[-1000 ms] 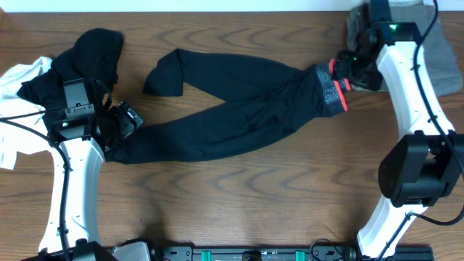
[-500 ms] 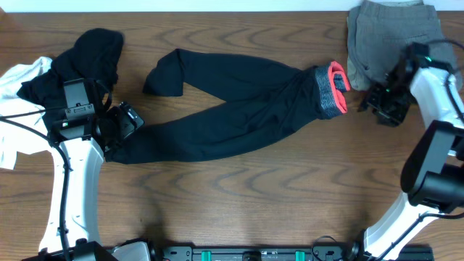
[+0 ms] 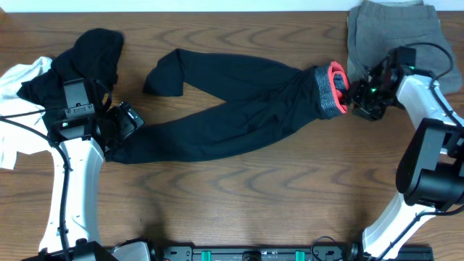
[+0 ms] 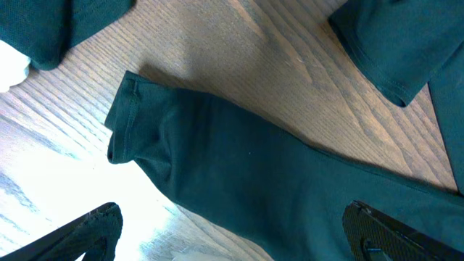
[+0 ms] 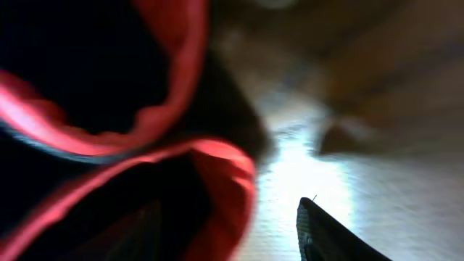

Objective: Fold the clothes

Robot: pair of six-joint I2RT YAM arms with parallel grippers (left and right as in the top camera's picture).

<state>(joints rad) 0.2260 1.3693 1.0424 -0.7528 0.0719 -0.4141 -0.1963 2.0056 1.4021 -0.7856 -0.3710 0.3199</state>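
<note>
Long black trousers (image 3: pixel 239 119) lie spread across the middle of the wooden table (image 3: pixel 254 203), legs forked toward the left, grey-and-coral waistband (image 3: pixel 330 90) at the right end; upper leg ends in a folded cuff (image 3: pixel 161 78), lower leg runs down-left to the left arm. Left gripper (image 3: pixel 125 122) sits over the end of that lower leg; fingers (image 4: pixel 94 228) spread wide in the wrist view, with the leg's hem (image 4: pixel 129 123) flat on the wood between and ahead of them, nothing pinched. Right gripper (image 3: pixel 355 100) is just beside the waistband, tips pointing into it; wrist view badly blurred, but the red rim (image 5: pixel 217 174) lies across the left half of the frame and one finger (image 5: pixel 326 232) stands off it with lit table between, so jaws apart, not clamped on cloth. Plain black garment (image 3: pixel 94 54) heaped at upper left, white garment (image 3: pixel 14 80) under its left edge. Grey shorts (image 3: pixel 395 29) at the upper right corner, near the right arm.
</note>
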